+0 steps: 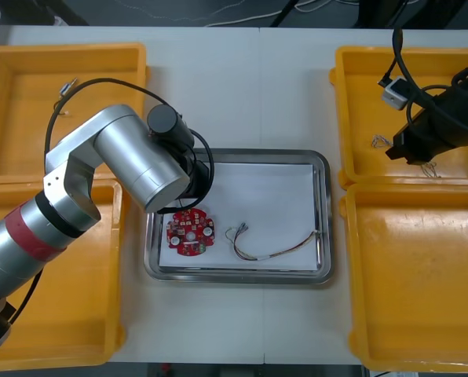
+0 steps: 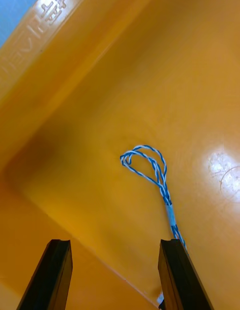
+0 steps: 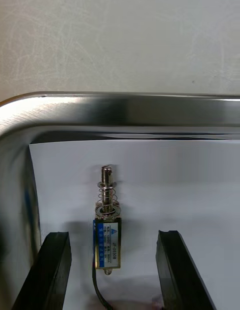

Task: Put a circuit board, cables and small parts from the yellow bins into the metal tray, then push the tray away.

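While your left gripper [image 3: 114,237] hangs low inside the metal tray [image 3: 125,109], near a corner on its left side, its fingers stand wide apart and hold nothing. The small metal part [image 3: 106,235] lies on the white lining between them, touching neither, with its black lead running back between the fingers. Lift that arm straight up, so that neither finger catches the part or its lead and drags it against the rim. The circuit board [image 1: 189,233] and a thin cable [image 1: 275,250] lie in the tray too, the board just beside the arm, so make the retreat vertical before you swing out over the surface [image 1: 242,86].

The step that needs your care is on the other side. Your right gripper [image 2: 115,245] hovers in the far yellow bin [image 1: 407,51] on the right, fingers fully open and empty, above a twisted blue and white cable [image 2: 150,165] lying flat on the bin floor. The loop lies ahead of the fingers and off centre, and the taped stem runs back just beside one finger. Shift the gripper sideways until the stem sits midway between the fingers. Then go down until the tips nearly touch the floor, because a thin cable lying flat slips out of a shallow pinch. The taped section looks the better hold, likely stiffer than the loop. Lift slowly, since the free end may snag the bin wall.
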### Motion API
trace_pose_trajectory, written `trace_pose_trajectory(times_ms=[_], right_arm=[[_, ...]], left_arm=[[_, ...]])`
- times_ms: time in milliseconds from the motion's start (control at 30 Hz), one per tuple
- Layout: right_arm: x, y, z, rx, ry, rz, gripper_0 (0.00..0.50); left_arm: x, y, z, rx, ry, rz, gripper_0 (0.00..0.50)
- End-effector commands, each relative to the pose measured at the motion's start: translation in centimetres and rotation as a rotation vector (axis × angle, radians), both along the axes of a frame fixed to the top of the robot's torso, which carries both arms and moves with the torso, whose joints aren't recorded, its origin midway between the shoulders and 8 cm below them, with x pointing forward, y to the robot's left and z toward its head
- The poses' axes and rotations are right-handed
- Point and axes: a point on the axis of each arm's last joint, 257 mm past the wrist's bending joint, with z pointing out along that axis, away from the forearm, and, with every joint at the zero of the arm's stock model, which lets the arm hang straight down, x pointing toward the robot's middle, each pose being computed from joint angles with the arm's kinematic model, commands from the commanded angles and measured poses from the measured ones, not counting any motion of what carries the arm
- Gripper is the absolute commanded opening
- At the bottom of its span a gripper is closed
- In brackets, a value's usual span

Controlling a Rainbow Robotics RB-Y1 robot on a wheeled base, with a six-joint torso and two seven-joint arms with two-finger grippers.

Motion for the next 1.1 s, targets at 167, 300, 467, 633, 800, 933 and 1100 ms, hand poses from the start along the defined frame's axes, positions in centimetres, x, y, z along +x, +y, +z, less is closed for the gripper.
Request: trace_pose_trajectory(times_ms=[167, 300, 467, 633, 800, 933, 1100], right_arm=[[1.7, -1.3, 3.1, -0.149, -0.088, 0.043, 0.5], [1.8, -2.1, 3.1, -0.185, -0.09, 0.033, 0.5], [2.9, -2.9, 2.4, -0.164, -0.077, 0.01, 0.5], [3.6, -3.1, 1.7, -0.14, -0.038, 0.001, 0.5], [4.1, -3.6, 1.7, -0.157, -0.05, -0.005, 0.5], [4.6, -3.9, 1.3, -0.165, -0.055, -0.007, 0.5], [5.3, -4.2, 0.8, -0.168, -0.055, -0.01, 0.5]], left_arm=[[-1.1, -1.6, 4.0, -0.11, 0.022, 0.014, 0.5], [-1.0, -1.6, 5.0, -0.126, 0.03, 0.012, 0.5], [-1.0, -1.0, 7.0, -0.152, 0.031, 0.023, 0.5], [-0.5, 0.0, 8.7, -0.179, 0.03, 0.033, 0.5], [-0.7, 1.5, 10.6, -0.145, 0.051, 0.058, 0.5], [-0.8, 2.1, 12.5, -0.151, 0.063, 0.066, 0.5], [-0.5, 3.5, 14.8, -0.16, 0.049, 0.086, 0.5]])
